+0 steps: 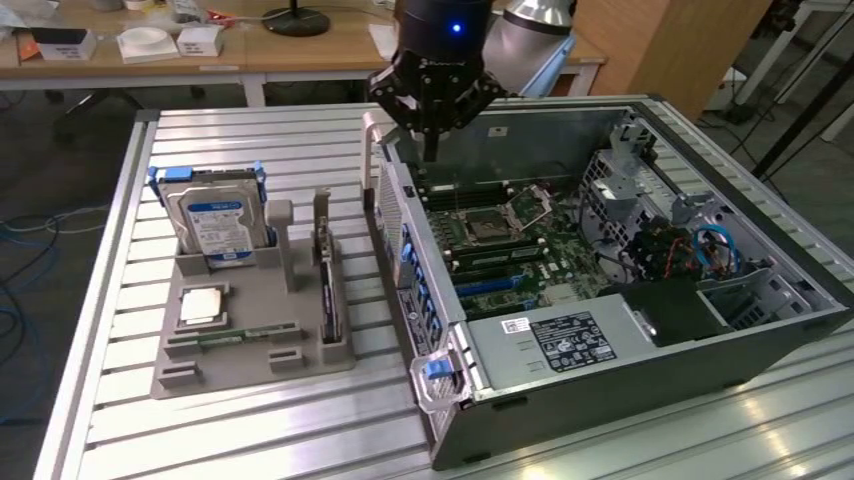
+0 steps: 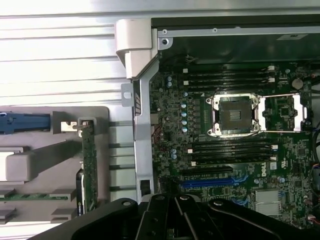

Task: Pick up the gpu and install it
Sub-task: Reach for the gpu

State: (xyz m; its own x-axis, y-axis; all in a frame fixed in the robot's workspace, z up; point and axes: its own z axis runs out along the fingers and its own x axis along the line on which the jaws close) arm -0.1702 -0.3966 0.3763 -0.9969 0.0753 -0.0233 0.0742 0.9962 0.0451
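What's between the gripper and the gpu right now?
Exterior view: the computer case's side wall and a strip of bare slatted table separate the gripper from the gpu, which stands on edge in the gray holder.

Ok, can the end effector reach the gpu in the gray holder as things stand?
Probably yes. The gpu stands on edge in the holder, top edge uncovered; the end effector hangs over the motherboard, the case wall and a strip of table between.

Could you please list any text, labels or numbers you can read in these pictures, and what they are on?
None can be read.
Hard drive label: print too small.
Power supply label: too small.
White sticker beside it: too small.
Motherboard markings: blurred.
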